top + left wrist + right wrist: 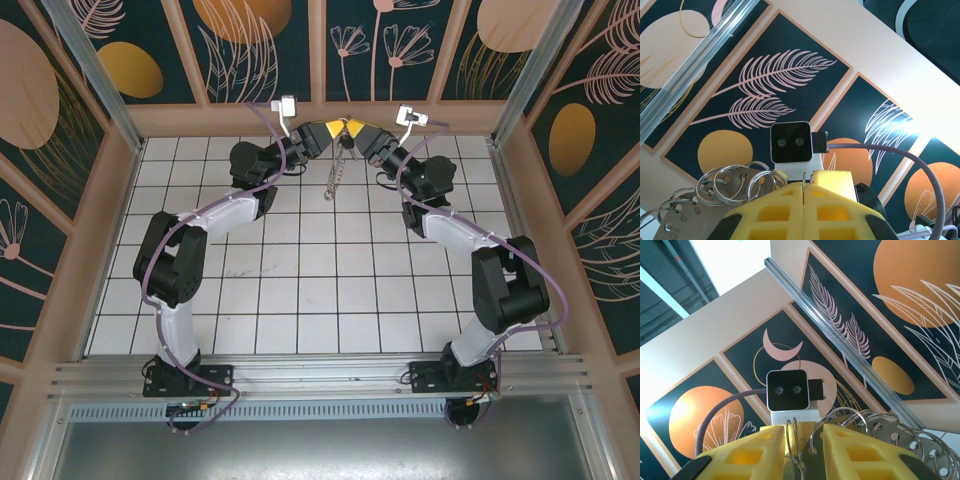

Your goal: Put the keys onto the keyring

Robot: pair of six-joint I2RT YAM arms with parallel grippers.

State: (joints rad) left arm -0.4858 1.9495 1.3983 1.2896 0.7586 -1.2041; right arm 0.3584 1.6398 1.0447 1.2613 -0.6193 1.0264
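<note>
While the left fingers (775, 215) pinch the keyring (337, 172), hanging lengthwise downward, the right fingers (860, 450) stand apart around it.

At the far middle of the table (300, 290), just before the back wall (200, 118), we find the left gripper (327, 132) and the right gripper (357, 133) tip to tip, left beside right, and the keyring (333, 175) hangs from the point where they meet. From the left wrist, its rings bunch to the left of the pressed-together jaws, with the other arm's wrist camera (790, 142) straight beyond. From the right wrist, one strand stands in the gap between the parted jaws, with more rings to their right.
</note>
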